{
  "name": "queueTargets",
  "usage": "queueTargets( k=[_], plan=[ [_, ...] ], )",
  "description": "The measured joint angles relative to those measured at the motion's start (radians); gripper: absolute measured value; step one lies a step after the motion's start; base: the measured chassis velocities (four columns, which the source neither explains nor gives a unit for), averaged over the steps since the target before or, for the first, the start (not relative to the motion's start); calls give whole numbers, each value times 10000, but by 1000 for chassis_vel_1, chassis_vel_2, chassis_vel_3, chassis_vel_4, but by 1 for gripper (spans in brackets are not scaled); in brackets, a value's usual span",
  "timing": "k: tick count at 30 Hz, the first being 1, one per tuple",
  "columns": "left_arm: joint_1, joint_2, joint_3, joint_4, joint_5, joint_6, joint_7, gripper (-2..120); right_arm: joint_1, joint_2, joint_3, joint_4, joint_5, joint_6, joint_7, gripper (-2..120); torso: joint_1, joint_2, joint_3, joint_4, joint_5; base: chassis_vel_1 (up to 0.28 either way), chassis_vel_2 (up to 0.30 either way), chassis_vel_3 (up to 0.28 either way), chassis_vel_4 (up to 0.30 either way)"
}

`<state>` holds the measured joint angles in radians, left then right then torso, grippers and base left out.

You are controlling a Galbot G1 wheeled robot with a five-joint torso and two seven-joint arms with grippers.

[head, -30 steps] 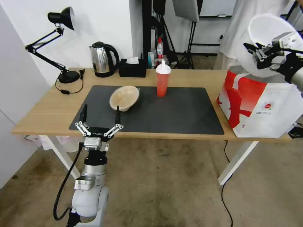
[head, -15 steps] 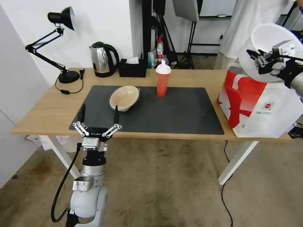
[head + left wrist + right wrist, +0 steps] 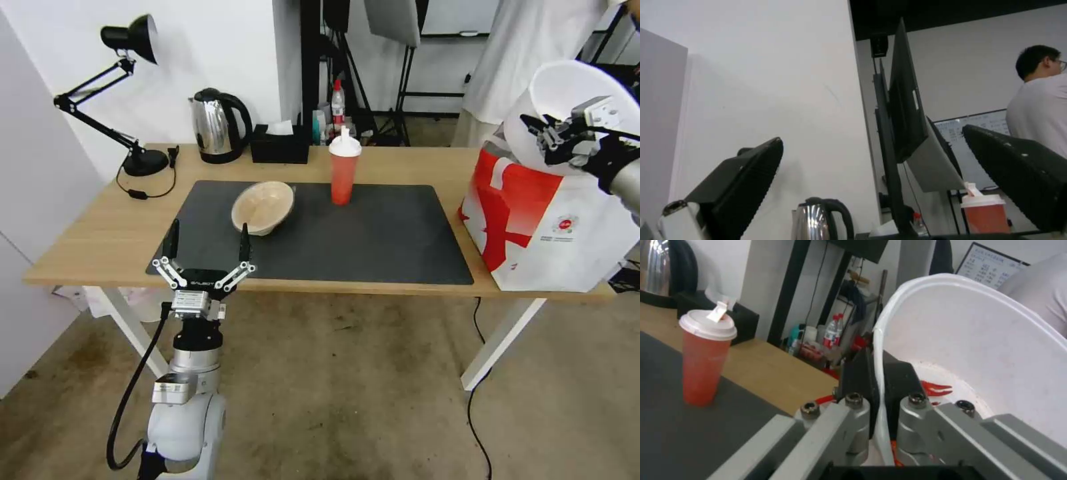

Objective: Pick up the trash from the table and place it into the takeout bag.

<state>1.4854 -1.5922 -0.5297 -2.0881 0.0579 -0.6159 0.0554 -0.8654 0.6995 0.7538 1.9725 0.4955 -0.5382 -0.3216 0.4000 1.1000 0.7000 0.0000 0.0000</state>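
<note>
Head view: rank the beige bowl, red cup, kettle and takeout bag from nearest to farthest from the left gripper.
From the left gripper:
1. Beige bowl, just beyond it on the mat.
2. Red cup, farther right.
3. Kettle, at the back edge; close to the cup's distance.
4. Takeout bag, far right.

A black desk lamp, steel kettle and black tissue box.

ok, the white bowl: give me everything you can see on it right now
The white bowl is round, deep and thin-walled, plastic by the look, smooth inside with a reddish smear and red crayfish bits near its bottom. It is tilted steeply, its opening towards the head camera, held in the air above the takeout bag at the table's right end. The right gripper is shut on its rim, one of the fingers outside the wall and one inside. Whether it touches the bag is unclear.
</note>
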Motion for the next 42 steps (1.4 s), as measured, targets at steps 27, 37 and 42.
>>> queueTargets(
  k=[27, 37, 42],
  plan=[
    [13, 2, -89, 10, -21, -5, -3, 100, -36, 166, -42, -592, -373, 125, -20, 0, 0, 0, 0, 0, 1, 0, 0, 0, 0],
    [9, 2, -136, -41, -31, -5, -3, 100, -143, 167, -33, -578, -393, 114, 184, 10, 0, 0, 0, 0, 0, 0, 0, 0, 0],
    [36, 2, -138, -71, -33, -5, -4, 100, -143, 162, -32, -557, -360, 114, 270, 29, 0, 0, 0, 0, 0, 0, 0, 0, 0]
  ],
)
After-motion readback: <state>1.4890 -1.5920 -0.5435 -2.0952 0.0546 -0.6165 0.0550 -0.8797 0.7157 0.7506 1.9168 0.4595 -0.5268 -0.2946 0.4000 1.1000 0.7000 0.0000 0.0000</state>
